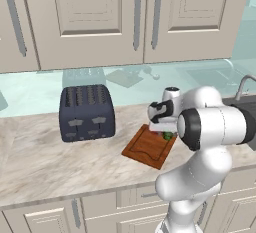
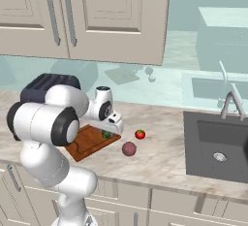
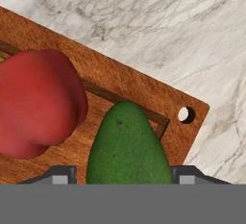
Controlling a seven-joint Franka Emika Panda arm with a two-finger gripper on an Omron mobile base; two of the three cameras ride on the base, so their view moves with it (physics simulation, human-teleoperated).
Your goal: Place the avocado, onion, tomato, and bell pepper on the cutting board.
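The green avocado (image 3: pixel 127 146) lies on the wooden cutting board (image 3: pixel 144 93), between the fingertips of my gripper (image 3: pixel 124 176). The jaws stand open, with a thin gap on the avocado's left side. The red bell pepper (image 3: pixel 38 103) rests on the board right beside it. From the right base view, the gripper (image 2: pixel 114 123) hangs low over the board's (image 2: pixel 87 142) far corner, where the avocado (image 2: pixel 105 134) peeks out. The tomato (image 2: pixel 140 134) with its green top and the mauve onion (image 2: pixel 129 148) sit on the counter right of the board.
A dark toaster (image 1: pixel 86 112) stands left of the cutting board (image 1: pixel 147 149). A dark sink (image 2: pixel 218 147) with a faucet (image 2: pixel 232 99) is set into the counter at the right. Wall cabinets hang above.
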